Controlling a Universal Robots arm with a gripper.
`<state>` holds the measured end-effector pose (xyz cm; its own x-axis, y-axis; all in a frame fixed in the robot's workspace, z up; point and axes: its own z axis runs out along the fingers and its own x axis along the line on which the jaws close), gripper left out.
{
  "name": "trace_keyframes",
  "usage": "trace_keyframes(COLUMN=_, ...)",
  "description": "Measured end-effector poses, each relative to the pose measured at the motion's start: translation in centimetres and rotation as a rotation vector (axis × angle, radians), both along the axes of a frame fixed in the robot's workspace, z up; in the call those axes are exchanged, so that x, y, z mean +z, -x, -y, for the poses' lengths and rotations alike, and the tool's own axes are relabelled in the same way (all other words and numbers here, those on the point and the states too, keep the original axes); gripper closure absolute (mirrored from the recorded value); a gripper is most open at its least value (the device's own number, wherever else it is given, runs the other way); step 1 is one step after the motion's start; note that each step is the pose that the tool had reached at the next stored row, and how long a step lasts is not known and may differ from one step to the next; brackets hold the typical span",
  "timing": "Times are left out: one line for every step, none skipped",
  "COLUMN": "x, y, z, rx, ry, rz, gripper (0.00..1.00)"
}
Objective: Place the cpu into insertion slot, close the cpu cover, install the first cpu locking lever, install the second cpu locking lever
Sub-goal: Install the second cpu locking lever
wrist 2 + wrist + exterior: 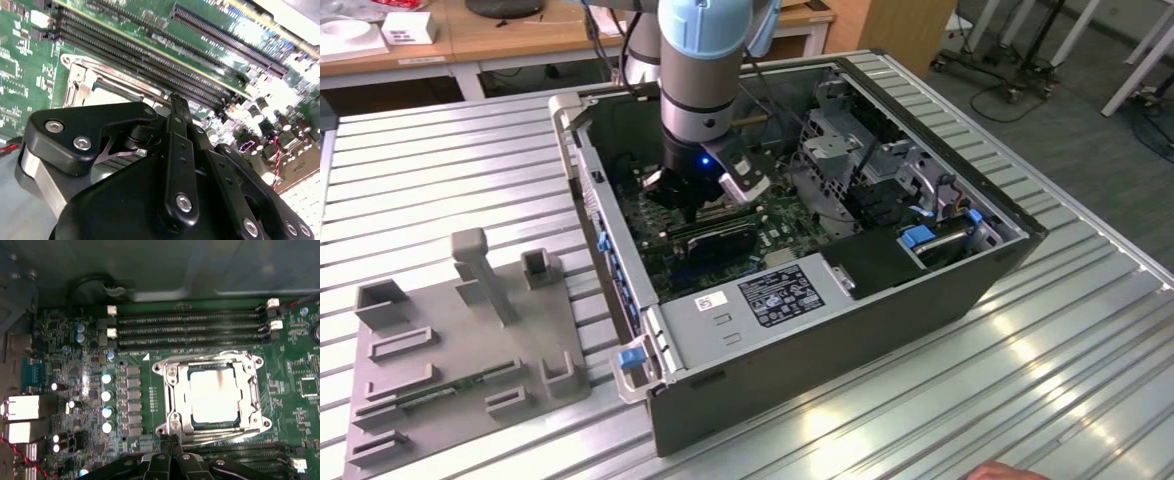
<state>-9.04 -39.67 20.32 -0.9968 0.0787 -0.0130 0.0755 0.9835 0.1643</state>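
Observation:
In the first wrist view the cpu (212, 395) lies flat in its socket, pale top showing. The cpu cover (173, 390), a metal frame, lies down around it. A thin wire lever (210, 356) runs along the socket edge beside the memory slots. My gripper (170, 444) has its dark fingers shut together, nothing visible between them, tips right at the socket's near edge by a corner screw. In the second wrist view the same shut gripper (178, 102) points at the socket frame (80, 75). In the exterior view the gripper (700, 205) reaches down inside the open computer case.
Long memory slots (190, 327) flank the socket, and a row of capacitors (106, 400) stands beside it. The case walls (854, 340) and a drive cage (841, 140) hem in the arm. A grey fixture (467, 340) sits on the slatted table at the exterior view's left.

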Motion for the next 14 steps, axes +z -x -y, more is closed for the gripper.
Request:
trace_keyframes(x=0.00, y=0.00, z=0.01, rx=0.000, ry=-0.0077, rz=0.0000, gripper=0.89)
trace_keyframes(x=0.00, y=0.00, z=0.02, rx=0.000, ry=-0.0127, rz=0.0000, gripper=0.89)
trace_keyframes(x=0.00, y=0.01, z=0.02, rx=0.000, ry=-0.0141, rz=0.0001, gripper=0.89)
trace_keyframes(x=0.00, y=0.01, z=0.02, rx=0.000, ry=-0.0143, rz=0.0001, gripper=0.89)
trace_keyframes(x=-0.03, y=0.00, z=0.03, rx=0.000, ry=-0.0146, rz=0.0001, gripper=0.89)
trace_keyframes(x=-0.05, y=0.00, z=0.06, rx=0.000, ry=-0.0146, rz=0.0001, gripper=0.89)
trace_keyframes(x=-0.11, y=0.00, z=0.11, rx=0.000, ry=-0.0145, rz=0.0000, gripper=0.89)
trace_keyframes(x=-0.20, y=0.00, z=0.18, rx=0.000, ry=-0.0144, rz=-0.0001, gripper=0.89)
trace_keyframes(x=-0.29, y=0.00, z=0.26, rx=0.000, ry=-0.0146, rz=-0.0001, gripper=0.89)
trace_keyframes(x=-0.39, y=0.00, z=0.33, rx=0.000, ry=-0.0151, rz=0.0000, gripper=0.89)
trace_keyframes(x=-0.44, y=0.00, z=0.38, rx=0.000, ry=-0.0157, rz=0.0001, gripper=0.89)
trace_keyframes(x=-0.47, y=0.01, z=0.40, rx=0.000, ry=-0.0170, rz=-0.0001, gripper=0.89)
trace_keyframes(x=-0.48, y=0.01, z=0.42, rx=0.000, ry=-0.0192, rz=-0.0001, gripper=0.89)
trace_keyframes(x=-0.48, y=0.00, z=0.43, rx=0.000, ry=-0.0217, rz=-0.0001, gripper=0.89)
